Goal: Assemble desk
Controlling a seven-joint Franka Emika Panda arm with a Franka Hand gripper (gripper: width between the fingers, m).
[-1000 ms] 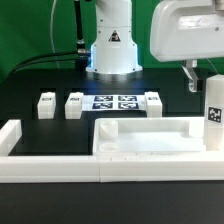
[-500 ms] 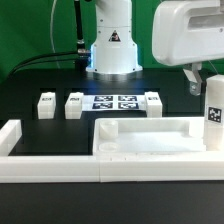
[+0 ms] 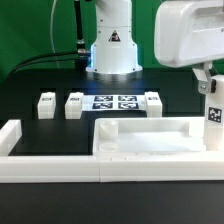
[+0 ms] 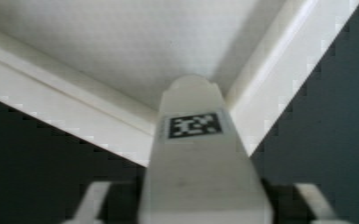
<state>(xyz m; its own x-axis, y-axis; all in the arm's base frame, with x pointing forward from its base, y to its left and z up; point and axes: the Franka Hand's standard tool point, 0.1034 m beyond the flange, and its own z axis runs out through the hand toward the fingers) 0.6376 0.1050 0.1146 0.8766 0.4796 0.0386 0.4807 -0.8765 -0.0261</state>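
At exterior view's right edge, the upright leg [image 3: 213, 112] stands tall on end, tag facing cam, in the corner of the tabletop [image 3: 150, 140], inside its rim. Can't tell if it touches the panel rim or stands clear of it.

Handling, my guess: white plastic block, so light and stiff, no give under squeeze. Faces look smooth, so prob slippery, and I'd need a firm, square pinch. Standing on its small end it's top-heavy for its footprint, so a sideways nudge could tip it. Not fragile as far as I can see.

Where to grab: two opposite flat faces, upper part, pads flat on faces, not on corners. Keep the tag face free if poss.

Rel. to my fingers: gripper [image 3: 207, 85] is at the leg's top end. Wrist view shows the leg [image 4: 202, 150] dead centre between my fingers [image 4: 108, 202], one each side, well aligned w/ the faces. Tabletop rim runs behind it.

Finger state: straddling the leg, neither spread wide nor pressed together. Can't tell if the pads are actually in contact yet; the gap at each side is too blurred to call. Treat as not confirmed gripped.

Other legs, far leg [image 3: 45, 104], second leg [image 3: 75, 104] and third leg [image 3: 152, 102], lie well apart at the back by the marker board [image 3: 113, 101].
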